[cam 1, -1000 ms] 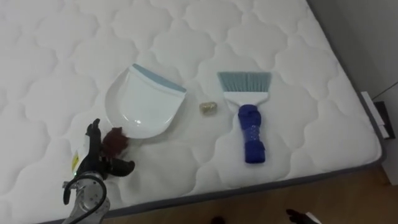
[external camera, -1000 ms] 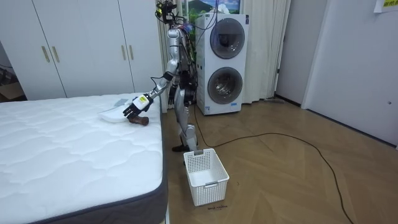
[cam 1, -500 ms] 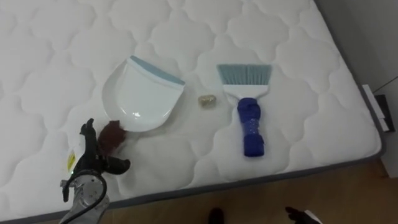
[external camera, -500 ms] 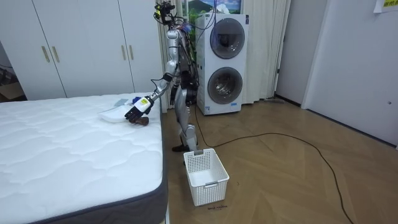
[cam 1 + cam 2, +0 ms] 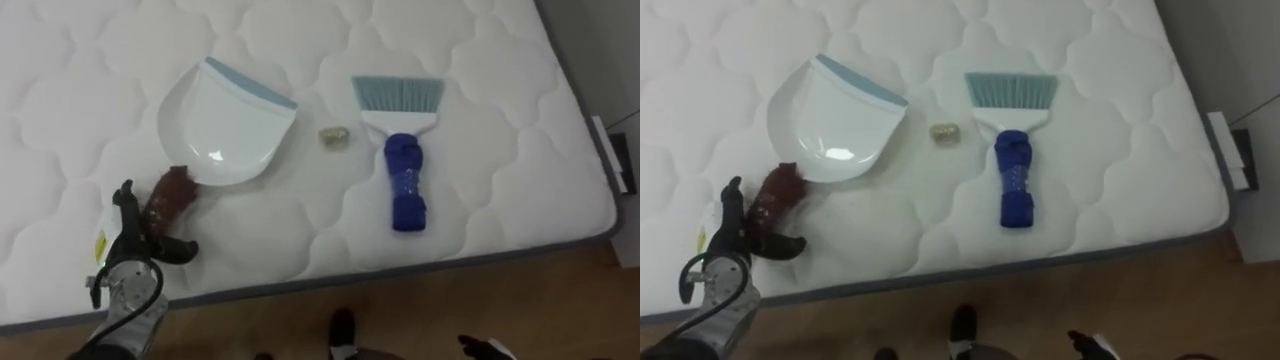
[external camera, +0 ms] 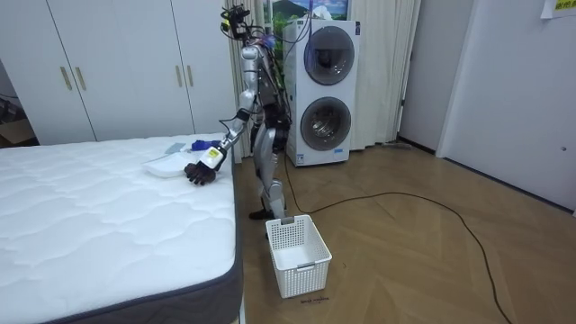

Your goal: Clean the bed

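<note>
Sinking closer to the bed (image 6: 108, 207) over the past second, as the room view shows, the left hand (image 5: 135, 246) is hovering at the near edge, while the head camera's own shift is sliding the whole scene up the eye views. A small pale scrap (image 5: 333, 136) — seemingly what the clean-up is about — is lying on the quilted top between dustpan (image 5: 225, 130) and brush (image 5: 404, 170), near both and touching neither. The white dustpan is lying flat with its blue lip facing up and to the right, toward the scrap. Its dark red handle (image 5: 172, 193) is running down and to the left, so its long axis is pointing straight at the left hand; that placing looks meant for a left-handed pick-up. The brush is lying lengthwise across the bed, pale bristles pointing away from the robot and blue grip toward it, on the side its right arm would reach. The left hand is spreading wide, fingers straight and thumb out to the side, with the handle's near end sitting by the gap and nothing gripped — a grasp being lined up, by the look of it, not yet made. The right hand (image 5: 478, 347) is hanging low off the bed's edge. The robot is standing upright at the bedside, a white basket (image 6: 297, 255) on the floor near its feet.
</note>
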You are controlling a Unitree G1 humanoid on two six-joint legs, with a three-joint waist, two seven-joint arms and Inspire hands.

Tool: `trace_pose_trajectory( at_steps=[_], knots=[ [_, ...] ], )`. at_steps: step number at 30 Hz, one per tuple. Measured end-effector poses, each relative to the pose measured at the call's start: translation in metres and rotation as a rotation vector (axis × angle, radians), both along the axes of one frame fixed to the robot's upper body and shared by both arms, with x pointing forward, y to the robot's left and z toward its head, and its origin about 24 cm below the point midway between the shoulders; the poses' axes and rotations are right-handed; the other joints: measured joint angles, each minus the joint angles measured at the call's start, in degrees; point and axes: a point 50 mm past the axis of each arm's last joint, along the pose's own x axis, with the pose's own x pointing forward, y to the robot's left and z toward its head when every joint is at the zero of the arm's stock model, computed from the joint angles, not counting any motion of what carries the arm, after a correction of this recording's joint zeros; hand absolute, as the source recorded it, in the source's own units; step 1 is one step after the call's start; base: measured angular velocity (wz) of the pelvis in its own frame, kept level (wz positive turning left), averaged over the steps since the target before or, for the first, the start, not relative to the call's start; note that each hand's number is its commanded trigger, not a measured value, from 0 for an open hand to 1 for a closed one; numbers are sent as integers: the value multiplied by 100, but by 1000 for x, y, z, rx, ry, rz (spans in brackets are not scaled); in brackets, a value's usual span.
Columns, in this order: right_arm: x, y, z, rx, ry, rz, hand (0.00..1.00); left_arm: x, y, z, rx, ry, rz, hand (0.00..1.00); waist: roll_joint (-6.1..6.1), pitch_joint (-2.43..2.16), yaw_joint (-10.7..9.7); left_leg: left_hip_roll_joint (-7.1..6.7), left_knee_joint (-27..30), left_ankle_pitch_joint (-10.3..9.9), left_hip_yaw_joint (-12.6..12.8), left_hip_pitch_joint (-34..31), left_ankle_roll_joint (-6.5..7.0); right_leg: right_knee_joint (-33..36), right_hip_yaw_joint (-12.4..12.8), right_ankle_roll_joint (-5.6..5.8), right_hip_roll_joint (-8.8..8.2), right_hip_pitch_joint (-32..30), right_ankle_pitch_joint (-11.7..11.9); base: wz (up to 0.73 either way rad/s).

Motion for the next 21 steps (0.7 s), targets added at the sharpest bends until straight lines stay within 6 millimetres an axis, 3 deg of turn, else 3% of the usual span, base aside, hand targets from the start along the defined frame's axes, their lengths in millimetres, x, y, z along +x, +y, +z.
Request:
trace_pose_trajectory(
  at_steps=[7, 12, 21],
  knots=[
    [8, 5, 2, -11, -14, 63, 0, 11, 10, 11, 25, -13, 3, 0, -31, 59, -79, 33, 349, -59, 50, -479, 7, 176, 44, 0, 12, -387, 27, -1],
    [8, 7, 1, -5, -15, 66, 0, 14, 13, 15, 29, -22, 5, 0, 18, 91, -98, 42, 548, -246, 74, -611, 28, 427, 98, -30, 10, -550, -4, -7],
    [6, 6, 1, -5, -9, 70, 0, 22, 15, 22, 46, -37, -8, 0, 99, 135, -214, 33, 710, -283, 79, -770, 56, 524, 91, -30, -5, -675, 3, 0]
  ],
)
